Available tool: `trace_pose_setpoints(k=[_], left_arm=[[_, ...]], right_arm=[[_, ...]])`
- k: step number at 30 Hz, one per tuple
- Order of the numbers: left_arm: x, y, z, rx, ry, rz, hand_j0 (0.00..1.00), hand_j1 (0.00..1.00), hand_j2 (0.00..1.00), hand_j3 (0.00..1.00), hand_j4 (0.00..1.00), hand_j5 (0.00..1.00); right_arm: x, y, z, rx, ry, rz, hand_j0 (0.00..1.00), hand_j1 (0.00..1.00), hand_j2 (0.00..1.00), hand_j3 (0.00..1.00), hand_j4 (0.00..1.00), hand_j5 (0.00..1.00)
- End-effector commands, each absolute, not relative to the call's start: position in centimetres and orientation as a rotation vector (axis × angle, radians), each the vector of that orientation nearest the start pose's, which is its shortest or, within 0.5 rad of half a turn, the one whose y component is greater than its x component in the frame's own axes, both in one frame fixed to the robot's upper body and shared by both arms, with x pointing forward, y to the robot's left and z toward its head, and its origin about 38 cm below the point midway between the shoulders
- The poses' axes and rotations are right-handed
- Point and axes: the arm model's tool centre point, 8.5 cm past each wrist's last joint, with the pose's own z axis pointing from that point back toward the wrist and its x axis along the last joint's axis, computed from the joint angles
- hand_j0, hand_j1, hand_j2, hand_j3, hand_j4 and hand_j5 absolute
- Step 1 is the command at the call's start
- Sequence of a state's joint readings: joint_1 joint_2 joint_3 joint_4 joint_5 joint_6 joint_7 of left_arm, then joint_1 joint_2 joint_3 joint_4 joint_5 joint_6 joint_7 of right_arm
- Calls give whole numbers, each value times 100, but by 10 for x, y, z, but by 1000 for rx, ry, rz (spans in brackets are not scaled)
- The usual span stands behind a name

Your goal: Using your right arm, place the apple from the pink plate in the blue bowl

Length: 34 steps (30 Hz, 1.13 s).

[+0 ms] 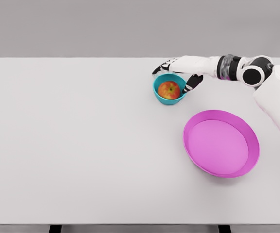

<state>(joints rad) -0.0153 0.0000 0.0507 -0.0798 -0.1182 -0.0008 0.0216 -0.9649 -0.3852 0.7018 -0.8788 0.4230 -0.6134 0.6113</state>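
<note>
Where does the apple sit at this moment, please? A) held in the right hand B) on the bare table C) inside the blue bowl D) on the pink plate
C: the apple lies inside the blue bowl, while the pink plate holds nothing and the right hand, fingers spread, is right behind the bowl.

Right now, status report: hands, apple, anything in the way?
Right hand open beside blue bowl, holding nothing. Left arm out of view. Apple sits in the bowl; pink plate bare. Nothing blocking.

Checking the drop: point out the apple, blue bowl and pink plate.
apple (169,90), head view, its red top.
blue bowl (165,100), head view, front outer wall.
pink plate (218,145), head view, bare inner floor.
</note>
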Motion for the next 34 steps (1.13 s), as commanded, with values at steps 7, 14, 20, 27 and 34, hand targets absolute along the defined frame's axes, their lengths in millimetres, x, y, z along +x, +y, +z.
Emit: trace_pose_setpoints(k=[7, 14, 20, 27, 34], left_arm=[[38, 275, -262, 116, -94, -71, 100, 100, 100, 100, 100, 100], [38, 275, -262, 116, -93, -71, 100, 100, 100, 100, 100, 100], [38, 275, -262, 116, -93, -71, 100, 100, 100, 100, 100, 100], [38, 275, -262, 116, -94, -71, 100, 100, 100, 100, 100, 100], [39, 275, -262, 118, -96, -71, 100, 100, 100, 100, 100, 100]], right_arm=[[507, -260, 292, -482, -1584, 1983, 100, 100, 100, 100, 100, 100], [461, -340, 289, -532, -1654, 1775, 100, 100, 100, 100, 100, 100], [427, -377, 265, -512, -1699, 1602, 100, 100, 100, 100, 100, 100], [423, -376, 250, -479, -1677, 1596, 100, 100, 100, 100, 100, 100], [422, -376, 243, -466, -1666, 1594, 100, 100, 100, 100, 100, 100]])
